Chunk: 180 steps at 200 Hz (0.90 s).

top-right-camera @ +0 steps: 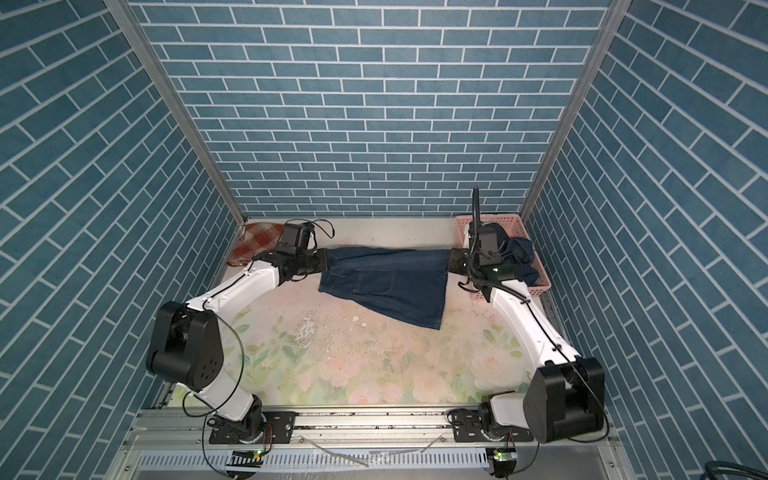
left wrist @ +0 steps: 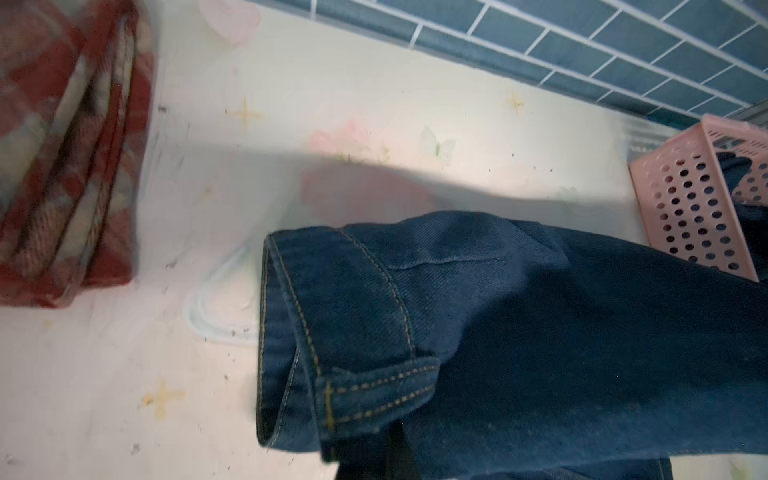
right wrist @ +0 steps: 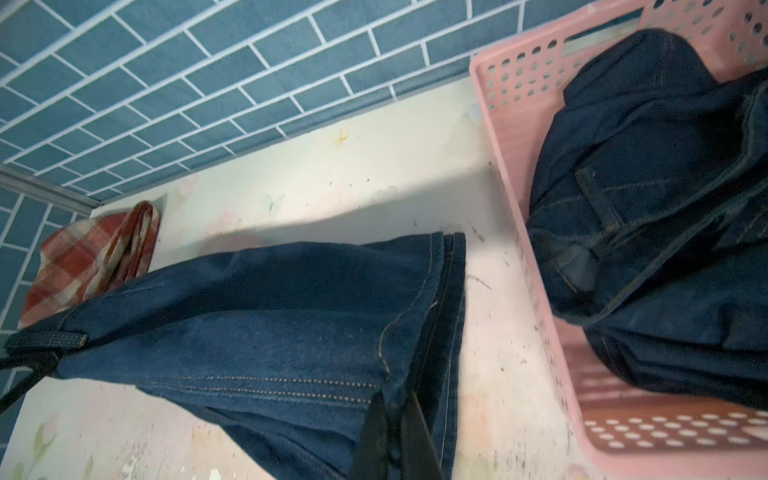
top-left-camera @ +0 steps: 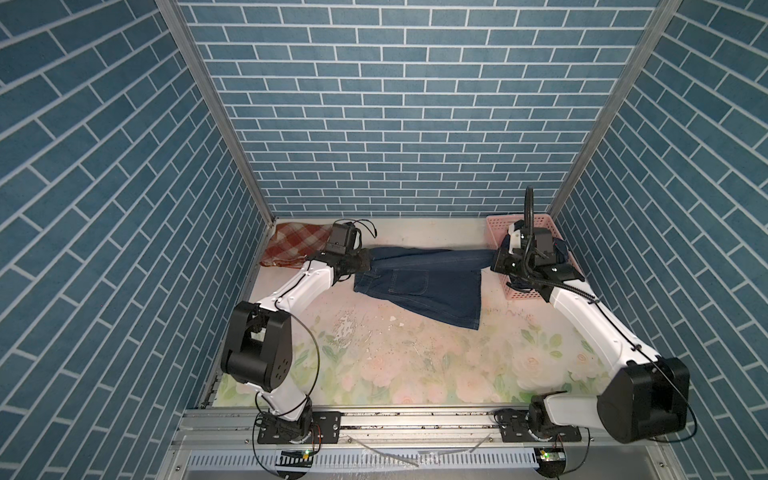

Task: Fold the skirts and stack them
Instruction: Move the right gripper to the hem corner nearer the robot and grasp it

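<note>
The floral table point(top-left-camera: 415, 365) is carrying everything. Across its far half the largest garment, a dark blue denim skirt point(top-left-camera: 424, 286), is hanging stretched between the two arms, its upper side lifted taut and its lower part trailing onto the surface. At the far right the pink basket point(top-left-camera: 524, 294) is holding the second denim skirt point(right wrist: 656, 208) in a loose heap (unfolded, by the look of it). In the far left corner the plaid skirt point(top-left-camera: 293, 245) is lying folded flat. The left gripper point(top-left-camera: 366, 261) is pinching the waistband end, jaws clamped tight on the cloth, and the right gripper point(right wrist: 392, 436) is clamping the hem end likewise. I am judging this to be the lengthwise fold of the stretched denim, with the task roughly a third along. The next move is calling for both arms travelling together toward the near side, keeping the edge taut and laying it over the trailing part before letting go.
</note>
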{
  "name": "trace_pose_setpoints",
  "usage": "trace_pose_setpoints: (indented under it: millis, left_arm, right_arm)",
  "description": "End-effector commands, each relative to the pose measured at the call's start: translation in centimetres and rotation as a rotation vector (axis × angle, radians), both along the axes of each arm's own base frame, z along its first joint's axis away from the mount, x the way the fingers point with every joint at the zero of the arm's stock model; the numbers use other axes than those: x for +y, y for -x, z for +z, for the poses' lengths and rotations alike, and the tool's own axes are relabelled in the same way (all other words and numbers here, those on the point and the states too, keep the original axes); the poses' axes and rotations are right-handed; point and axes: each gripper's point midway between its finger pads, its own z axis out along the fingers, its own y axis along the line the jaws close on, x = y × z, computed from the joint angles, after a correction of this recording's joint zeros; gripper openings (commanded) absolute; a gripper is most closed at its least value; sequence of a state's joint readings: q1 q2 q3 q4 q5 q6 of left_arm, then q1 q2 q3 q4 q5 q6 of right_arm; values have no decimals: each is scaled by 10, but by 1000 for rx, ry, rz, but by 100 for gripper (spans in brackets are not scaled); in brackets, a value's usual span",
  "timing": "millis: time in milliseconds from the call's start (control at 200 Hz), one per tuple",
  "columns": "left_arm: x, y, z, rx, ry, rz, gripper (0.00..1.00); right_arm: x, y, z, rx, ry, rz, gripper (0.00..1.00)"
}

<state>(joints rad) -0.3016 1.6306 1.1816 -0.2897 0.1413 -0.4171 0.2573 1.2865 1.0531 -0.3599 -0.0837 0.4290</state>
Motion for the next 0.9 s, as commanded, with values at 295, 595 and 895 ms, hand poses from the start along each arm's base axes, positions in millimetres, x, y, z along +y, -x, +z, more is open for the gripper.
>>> trace_pose_setpoints:
  millis: [295, 595, 895]
  left_arm:
    - [17, 13, -71, 96, -55, 30, 0]
    - [32, 11, -89, 140, -90, 62, 0]
    - [44, -4, -63, 89, -83, 100, 0]
  right_arm:
    - [11, 87, -141, 294, 49, -12, 0]
    - [17, 96, -164, 344, 66, -3, 0]
    - [20, 89, -128, 283, 78, 2, 0]
